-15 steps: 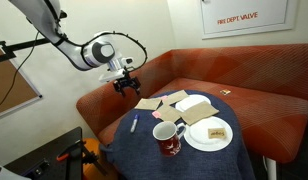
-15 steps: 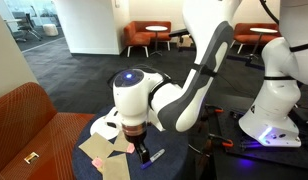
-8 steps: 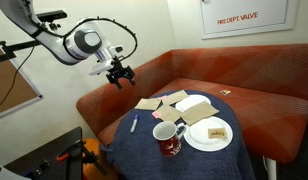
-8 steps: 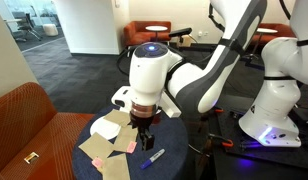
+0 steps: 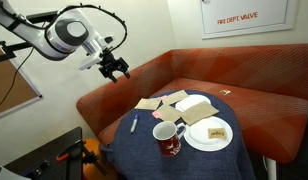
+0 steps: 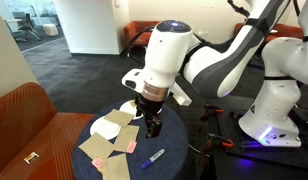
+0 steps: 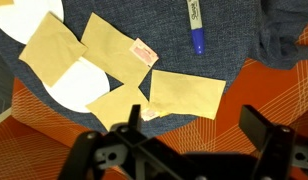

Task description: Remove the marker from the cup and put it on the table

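The blue-purple marker (image 5: 134, 123) lies flat on the dark blue table (image 5: 144, 152), near its edge and apart from the dark red cup (image 5: 169, 136). The marker also shows in an exterior view (image 6: 154, 158) and at the top of the wrist view (image 7: 194, 24). My gripper (image 5: 115, 68) is open and empty, raised well above the table's edge over the sofa. It hangs above the table in an exterior view (image 6: 151, 122), and its fingers frame the bottom of the wrist view (image 7: 194, 135). The cup is out of the wrist view.
A white plate (image 5: 197, 143) with a small tan card stands beside the cup. Several tan envelopes (image 7: 184, 95) lie on the table's far side. The red-orange sofa (image 5: 264, 105) wraps around the table. My white robot base (image 6: 269, 120) stands nearby.
My gripper has risen and drawn away from the table, open and empty. The marker stays lying on the cloth where it was.
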`<control>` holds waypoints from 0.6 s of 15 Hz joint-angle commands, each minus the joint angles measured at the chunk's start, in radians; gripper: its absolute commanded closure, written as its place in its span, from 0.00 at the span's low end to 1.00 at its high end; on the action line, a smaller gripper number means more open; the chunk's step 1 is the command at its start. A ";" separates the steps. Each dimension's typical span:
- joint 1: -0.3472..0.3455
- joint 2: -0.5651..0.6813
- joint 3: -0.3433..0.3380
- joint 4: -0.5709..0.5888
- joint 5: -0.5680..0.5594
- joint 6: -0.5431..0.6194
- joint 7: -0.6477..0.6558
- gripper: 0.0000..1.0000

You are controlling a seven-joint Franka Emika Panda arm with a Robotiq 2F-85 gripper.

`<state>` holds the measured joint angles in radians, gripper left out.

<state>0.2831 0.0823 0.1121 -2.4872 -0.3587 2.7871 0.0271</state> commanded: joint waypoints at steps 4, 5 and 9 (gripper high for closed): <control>0.000 -0.039 -0.004 -0.033 -0.021 0.013 0.026 0.00; 0.000 -0.042 -0.004 -0.036 -0.021 0.014 0.026 0.00; 0.000 -0.043 -0.004 -0.039 -0.021 0.016 0.026 0.00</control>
